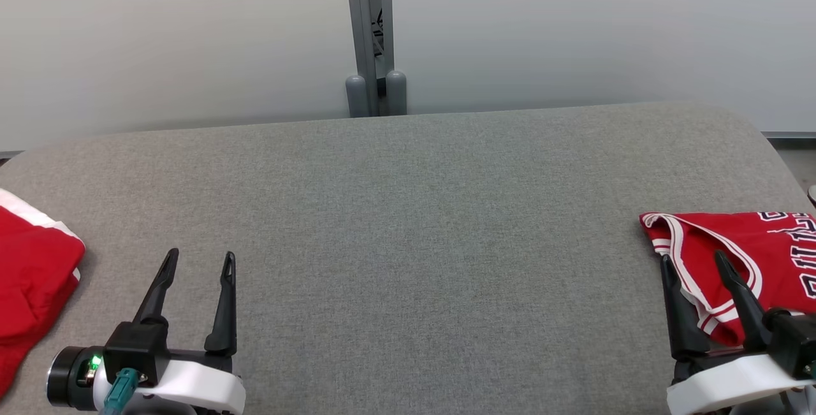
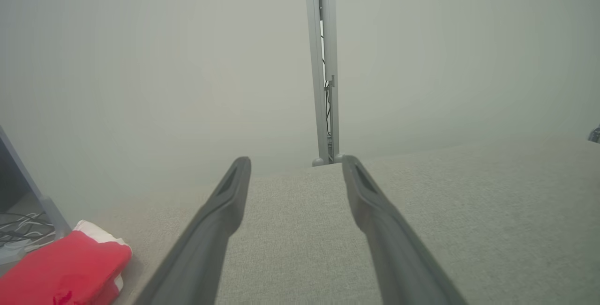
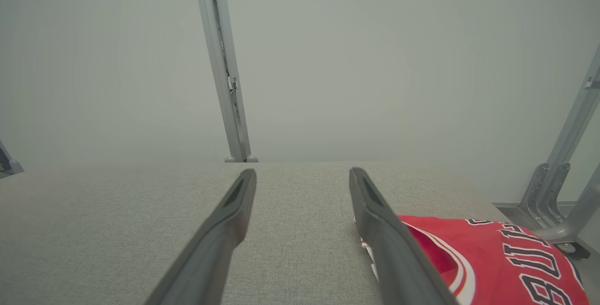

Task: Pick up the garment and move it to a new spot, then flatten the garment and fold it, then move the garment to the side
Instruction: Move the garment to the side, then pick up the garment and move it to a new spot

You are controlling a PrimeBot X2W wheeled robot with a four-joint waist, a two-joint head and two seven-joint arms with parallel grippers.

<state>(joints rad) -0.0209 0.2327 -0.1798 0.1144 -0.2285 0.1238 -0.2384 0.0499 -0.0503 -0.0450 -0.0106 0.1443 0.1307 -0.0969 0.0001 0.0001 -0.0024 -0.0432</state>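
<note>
- Table cover [image 1: 408, 224]: grey woven cloth, matt, fine rough grain.
- Jersey [image 1: 758, 243], lower right: red cloth, smooth, white trim bands.
- Left gripper [image 1: 201, 254]: 2 dark matt plastic fingers.
- Post [image 1: 368, 32], top centre: grey metal, satin.

Each gripper is built with two long, dark, tapering fingers. On the left gripper [image 1: 201, 254], the fingers [image 1: 223, 313] are set in a black block [image 1: 137, 342], which is mounted on a rounded white housing [image 1: 197, 393]. A black cylinder [image 1: 64, 380] with a small green light [image 1: 95, 361] is fitted at the block's left side, and a teal plug [image 1: 121, 388] is attached beneath. The right gripper [image 1: 692, 257] is carried on a similar white shell [image 1: 727, 382]. A narrow recessed slot [image 2: 229, 184] is seen near each fingertip.
</note>
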